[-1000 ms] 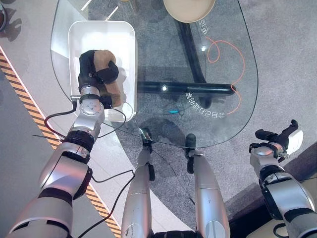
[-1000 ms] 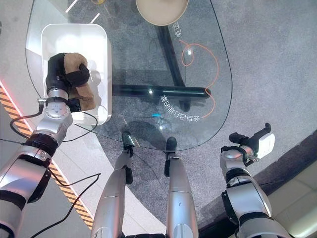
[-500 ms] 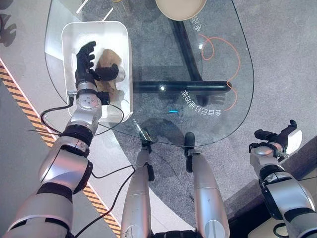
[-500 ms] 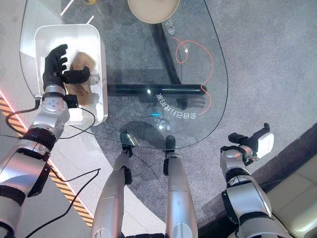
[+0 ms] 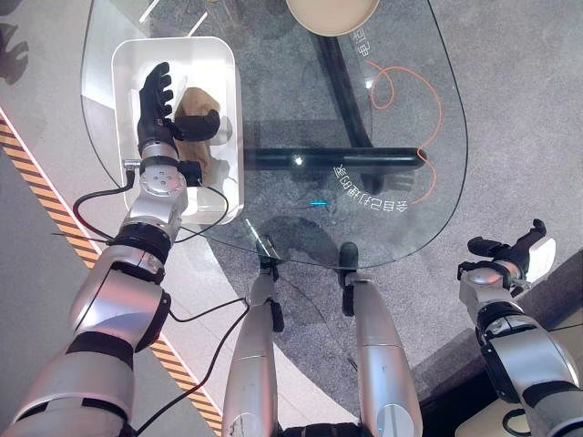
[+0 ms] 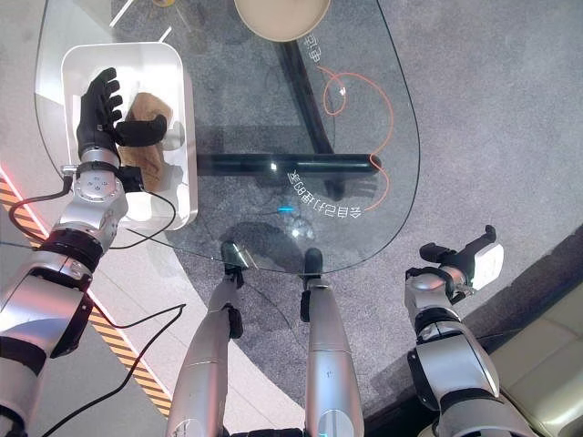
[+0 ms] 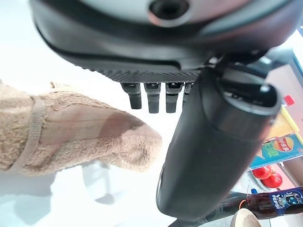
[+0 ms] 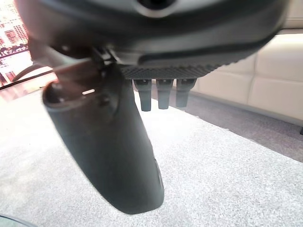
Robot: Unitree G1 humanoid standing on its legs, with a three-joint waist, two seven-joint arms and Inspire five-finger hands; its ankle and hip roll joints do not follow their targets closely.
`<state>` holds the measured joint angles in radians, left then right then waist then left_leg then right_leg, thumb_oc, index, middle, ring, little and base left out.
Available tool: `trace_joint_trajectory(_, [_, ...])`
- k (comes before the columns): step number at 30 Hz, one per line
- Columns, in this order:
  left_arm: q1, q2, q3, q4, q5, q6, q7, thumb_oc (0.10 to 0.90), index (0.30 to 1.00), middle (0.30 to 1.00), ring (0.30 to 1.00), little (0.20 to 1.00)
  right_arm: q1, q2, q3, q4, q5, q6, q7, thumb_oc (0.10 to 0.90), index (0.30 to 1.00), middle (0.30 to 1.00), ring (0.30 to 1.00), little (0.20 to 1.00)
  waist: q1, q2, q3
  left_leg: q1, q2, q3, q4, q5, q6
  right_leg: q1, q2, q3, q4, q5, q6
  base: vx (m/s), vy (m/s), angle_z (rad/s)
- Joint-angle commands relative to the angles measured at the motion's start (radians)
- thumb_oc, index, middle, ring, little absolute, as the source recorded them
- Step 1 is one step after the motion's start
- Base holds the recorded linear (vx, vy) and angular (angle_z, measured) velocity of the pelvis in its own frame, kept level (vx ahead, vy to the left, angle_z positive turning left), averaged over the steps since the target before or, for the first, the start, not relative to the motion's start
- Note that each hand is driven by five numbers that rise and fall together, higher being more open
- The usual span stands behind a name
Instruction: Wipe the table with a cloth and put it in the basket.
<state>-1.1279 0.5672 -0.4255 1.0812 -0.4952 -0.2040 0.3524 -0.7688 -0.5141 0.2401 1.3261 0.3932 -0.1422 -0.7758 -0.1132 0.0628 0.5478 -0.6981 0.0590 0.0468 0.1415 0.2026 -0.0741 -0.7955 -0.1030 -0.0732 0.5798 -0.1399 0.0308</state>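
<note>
We see the cloth (image 5: 202, 127), a tan, fuzzy piece, lying inside the white basket (image 5: 129, 64), which sits on the robot's left end of the glass table (image 5: 291, 100). Our left hand (image 5: 162, 107) hangs over the basket with its fingers straight and spread and its thumb standing out across the top of the cloth. In the left wrist view the cloth (image 7: 71, 137) lies on the white floor of the basket beneath the fingers and beside the thumb, and we see nothing curled round it, so we read this hand as open and empty.

The relation that matters is this: the cloth lies just to the inner side of our left hand, toward the middle of the table, with the thumb reaching over it. Whether the thumb touches the pile we cannot tell. The cloth's long axis runs away from us along the length of the basket, roughly in line with the hand's fingers, and one rounded end points toward the far wall of the basket.

Our right hand (image 5: 510, 257) is well apart, off the near right edge of the table above the grey carpet, with its fingers loose and holding nothing; the left is plainly the nearer one.

We judge the cloth is delivered, so the coming move is only to lift the left hand straight up without catching the thumb in the pile.
</note>
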Motion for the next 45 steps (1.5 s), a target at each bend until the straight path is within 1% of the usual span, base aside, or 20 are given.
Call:
trace_joint_trajectory(1, [-0.072,0.070,0.044,-0.024,-0.011,-0.122,0.047,0.800,0.900,0.900,0.900,0.900,0.039,-0.063,-0.003,0.008,-0.019,-0.021,-0.024,0.800,0.900,0.900,0.900,0.900,0.009,-0.028,-0.028,0.014,-0.038,0.034,0.195,-0.231,0.013,0.043,0.058,0.014,-0.170,0.090,0.033,0.00,0.000,0.00])
trace_joint_trajectory(3, [-0.057,0.072,0.057,-0.049,-0.029,-0.156,0.051,0.800,0.900,0.900,0.900,0.900,0.050,-0.058,-0.006,0.011,-0.017,-0.020,-0.018,0.800,0.900,0.900,0.900,0.900,0.013,-0.028,-0.028,0.029,-0.041,0.029,0.183,-0.229,0.014,0.056,0.060,0.015,-0.178,0.092,0.035,-0.01,-0.036,0.01])
trace_joint_trajectory(6, [-0.005,0.082,0.083,-0.111,-0.025,-0.171,0.059,0.800,0.900,0.900,0.900,0.900,0.082,-0.041,-0.021,0.008,-0.011,-0.030,-0.018,0.800,0.900,0.900,0.900,0.900,0.022,-0.027,-0.028,0.069,-0.047,0.016,0.149,-0.214,0.013,0.094,0.061,0.021,-0.210,0.109,0.044,-0.02,-0.066,0.01])
trace_joint_trajectory(7, [0.030,0.086,0.096,-0.135,-0.022,-0.178,0.060,0.800,0.900,0.900,0.900,0.900,0.100,-0.035,-0.027,0.003,-0.004,-0.025,-0.018,0.800,0.900,0.900,0.900,0.900,0.028,-0.026,-0.028,0.104,-0.049,0.010,0.129,-0.215,0.011,0.127,0.059,0.023,-0.226,0.108,0.051,-0.03,-0.051,0.00])
trace_joint_trajectory(8, [0.030,0.087,0.097,-0.137,-0.022,-0.178,0.061,0.800,0.900,0.900,0.900,0.900,0.099,-0.035,-0.027,0.002,-0.004,-0.025,-0.018,0.800,0.900,0.900,0.900,0.900,0.028,-0.026,-0.028,0.102,-0.049,0.010,0.124,-0.206,0.012,0.126,0.059,0.023,-0.233,0.117,0.050,0.00,-0.055,0.01])
trace_joint_trajectory(11, [0.133,0.118,0.152,-0.192,-0.034,-0.204,0.032,0.800,0.900,0.900,0.900,0.900,0.166,-0.015,-0.059,-0.001,-0.002,-0.013,0.002,0.800,0.900,0.900,0.900,0.900,0.047,-0.025,-0.028,0.234,-0.049,0.007,0.044,-0.193,0.006,0.257,0.039,0.012,-0.302,0.128,0.072,-0.02,-0.060,-0.02])
trace_joint_trajectory(13, [0.163,0.126,0.169,-0.204,-0.040,-0.210,0.016,0.800,0.900,0.900,0.900,0.900,0.188,-0.010,-0.067,0.002,0.001,-0.009,0.016,0.800,0.900,0.900,0.900,0.900,0.053,-0.025,-0.045,0.261,-0.049,0.008,0.015,-0.180,0.004,0.286,0.032,0.010,-0.333,0.142,0.077,0.03,-0.035,-0.03])
trace_joint_trajectory(14, [0.227,0.137,0.196,-0.226,-0.043,-0.214,-0.010,0.800,0.900,0.900,0.900,0.900,0.231,-0.009,-0.084,0.006,0.000,-0.005,0.035,0.800,0.900,0.900,0.900,0.900,0.063,-0.022,-0.078,0.309,-0.049,0.008,-0.032,-0.170,0.000,0.334,0.021,0.008,-0.372,0.152,0.086,0.08,-0.028,-0.04])
trace_joint_trajectory(20, [0.475,0.142,0.308,-0.306,-0.040,-0.228,-0.067,0.800,0.900,0.900,0.900,0.900,0.413,-0.008,-0.159,0.006,-0.027,-0.007,0.098,0.800,0.900,0.900,0.900,0.900,0.100,-0.016,-0.197,0.474,-0.048,0.009,-0.209,-0.125,-0.010,0.521,-0.010,-0.016,-0.522,0.183,0.111,0.11,-0.027,0.02])
trace_joint_trajectory(23, [0.570,0.134,0.356,-0.316,-0.030,-0.230,-0.086,0.800,0.900,0.900,0.900,0.900,0.482,-0.002,-0.178,0.004,-0.031,0.002,0.127,0.800,0.900,0.900,0.900,0.900,0.110,-0.016,-0.245,0.523,-0.050,0.002,-0.229,-0.130,-0.010,0.597,-0.015,-0.032,-0.571,0.190,0.115,0.08,-0.024,0.16])
trace_joint_trajectory(27, [0.713,0.100,0.416,-0.271,-0.001,-0.239,-0.113,0.800,0.900,0.900,0.900,0.900,0.556,0.015,-0.197,0.015,-0.039,0.050,0.227,0.800,0.900,0.900,0.900,0.900,0.124,-0.025,-0.321,0.587,-0.047,-0.007,-0.229,-0.145,-0.008,0.682,-0.021,-0.048,-0.604,0.192,0.117,0.10,-0.005,0.25])
trace_joint_trajectory(30, [0.789,0.069,0.431,-0.233,0.030,-0.218,-0.137,0.800,0.900,0.900,0.900,0.900,0.589,0.028,-0.195,0.022,-0.040,0.085,0.295,0.800,0.900,0.900,0.900,0.900,0.131,-0.030,-0.358,0.623,-0.044,-0.008,-0.229,-0.154,-0.005,0.722,-0.024,-0.056,-0.615,0.191,0.118,0.13,0.000,0.08])
trace_joint_trajectory(32, [0.851,0.043,0.438,-0.139,0.062,-0.180,-0.184,0.800,0.900,0.900,0.900,0.900,0.621,0.034,-0.191,0.045,-0.063,0.120,0.369,0.800,0.900,0.900,0.900,0.900,0.132,-0.034,-0.403,0.663,-0.038,0.000,-0.229,-0.164,-0.004,0.764,-0.022,-0.059,-0.620,0.184,0.115,0.19,0.004,0.04])
trace_joint_trajectory(35, [0.889,0.012,0.428,-0.062,0.084,-0.157,-0.208,0.800,0.900,0.900,0.900,0.900,0.642,0.037,-0.184,0.073,-0.088,0.134,0.415,0.800,0.900,0.900,0.900,0.900,0.132,-0.036,-0.431,0.693,-0.035,-0.002,-0.229,-0.174,-0.002,0.796,-0.016,-0.058,-0.623,0.177,0.111,0.14,-0.003,0.03])
trace_joint_trajectory(36, [0.915,-0.016,0.425,-0.006,0.094,-0.133,-0.224,0.800,0.900,0.900,0.900,0.900,0.650,0.044,-0.177,0.086,-0.130,0.146,0.442,0.800,0.900,0.900,0.900,0.900,0.133,-0.038,-0.443,0.713,-0.034,-0.004,-0.229,-0.181,-0.001,0.817,-0.015,-0.060,-0.627,0.173,0.111,0.10,-0.002,0.03])
trace_joint_trajectory(38, [0.952,-0.062,0.425,0.069,0.097,-0.103,-0.256,0.800,0.900,0.900,0.900,0.900,0.660,0.060,-0.166,0.095,-0.173,0.160,0.465,0.800,0.900,0.900,0.900,0.900,0.135,-0.042,-0.453,0.733,-0.032,-0.003,-0.229,-0.188,-0.001,0.841,-0.016,-0.065,-0.633,0.170,0.111,0.07,-0.005,0.02])
trace_joint_trajectory(39, [0.969,-0.084,0.426,0.105,0.092,-0.070,-0.267,0.800,0.900,0.900,0.900,0.900,0.664,0.069,-0.160,0.097,-0.191,0.167,0.472,0.800,0.900,0.900,0.900,0.900,0.136,-0.045,-0.457,0.742,-0.031,-0.003,-0.229,-0.192,0.000,0.851,-0.017,-0.068,-0.636,0.169,0.112,0.04,-0.009,0.00])
trace_joint_trajectory(40, [0.971,-0.088,0.426,0.113,0.093,-0.066,-0.270,0.800,0.900,0.900,0.900,0.900,0.665,0.070,-0.158,0.097,-0.196,0.169,0.475,0.800,0.900,0.900,0.900,0.900,0.136,-0.045,-0.457,0.744,-0.031,-0.003,-0.229,-0.193,0.000,0.854,-0.017,-0.068,-0.637,0.169,0.112,0.03,-0.012,0.01])
trace_joint_trajectory(42, [1.010,-0.133,0.435,0.204,0.118,-0.012,-0.317,0.800,0.900,0.900,0.900,0.900,0.668,0.094,-0.144,0.098,-0.250,0.183,0.495,0.800,0.900,0.900,0.900,0.900,0.137,-0.054,-0.464,0.761,-0.028,0.000,-0.229,-0.199,0.001,0.874,-0.018,-0.073,-0.645,0.170,0.114,0.02,0.000,0.00])
trace_joint_trajectory(45, [1.035,-0.167,0.432,0.247,0.150,0.045,-0.361,0.800,0.900,0.900,0.900,0.900,0.665,0.112,-0.128,0.100,-0.295,0.201,0.516,0.800,0.900,0.900,0.900,0.900,0.138,-0.058,-0.470,0.773,-0.025,0.003,-0.229,-0.204,0.001,0.887,-0.020,-0.078,-0.649,0.169,0.113,0.00,0.000,0.00])
